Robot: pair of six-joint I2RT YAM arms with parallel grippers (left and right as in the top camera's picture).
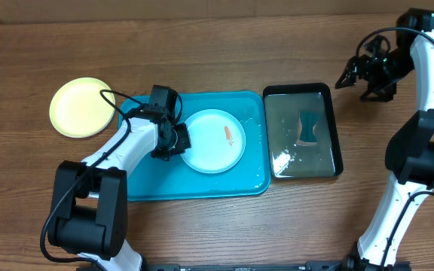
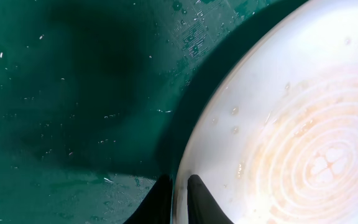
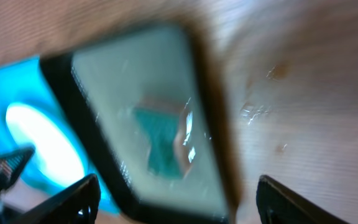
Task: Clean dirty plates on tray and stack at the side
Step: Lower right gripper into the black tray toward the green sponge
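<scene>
A pale plate [image 1: 213, 143], white or light blue, with an orange smear lies on the turquoise tray [image 1: 194, 184]. My left gripper [image 1: 178, 139] is at its left edge. In the left wrist view the fingers [image 2: 179, 193] are shut on the rim of the plate [image 2: 291, 124], one above and one below, over the wet tray [image 2: 73, 93]. The yellow-green plate [image 1: 81, 108] lies on the table left of the tray. A third plate does not show separately. My right gripper [image 1: 351, 89] is open and empty, raised beyond the black tray's far right corner; its fingers [image 3: 176, 199] are wide apart.
A black tray [image 1: 336, 128] of water with a teal sponge [image 1: 307, 128] in it stands right of the turquoise tray. In the right wrist view the black tray [image 3: 82, 124], the sponge [image 3: 163, 143] and the plate [image 3: 42, 143] show blurred below.
</scene>
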